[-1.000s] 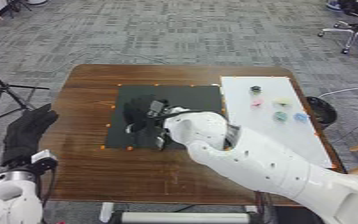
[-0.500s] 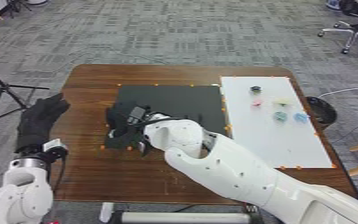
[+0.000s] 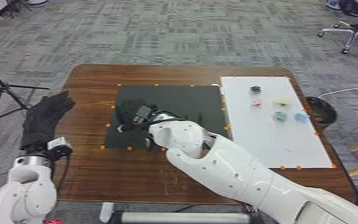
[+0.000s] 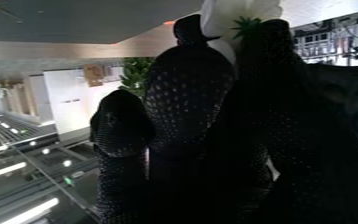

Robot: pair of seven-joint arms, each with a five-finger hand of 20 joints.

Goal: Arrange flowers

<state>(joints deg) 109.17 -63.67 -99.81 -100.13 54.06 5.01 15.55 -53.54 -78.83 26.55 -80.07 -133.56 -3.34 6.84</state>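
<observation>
My right hand point(image 3: 131, 111) is over the left half of the black mat point(image 3: 184, 95). In the right wrist view, the white flower point(image 4: 233, 12) with a green base is pinched between the fingertips of my right hand point(image 4: 189, 80). Green leaves point(image 4: 137, 70) show behind those fingers. Five small flower-like pieces lie on the white board: dark point(image 3: 255, 89), pink point(image 3: 256, 102), pale yellow point(image 3: 283, 101), green point(image 3: 280, 116) and blue point(image 3: 301, 117). Off the table's left edge, my left hand point(image 3: 47, 115) is open with straight fingers.
Orange markers line the mat and the white board point(image 3: 278, 145) on the brown table point(image 3: 95, 175). A black bin point(image 3: 321, 111) stands by the table's right edge. On the floor at the left is a black tripod point(image 3: 5, 86).
My right hand went left across the mat, then came back slightly to the right. My left hand shifted a little right and away from the robot.
</observation>
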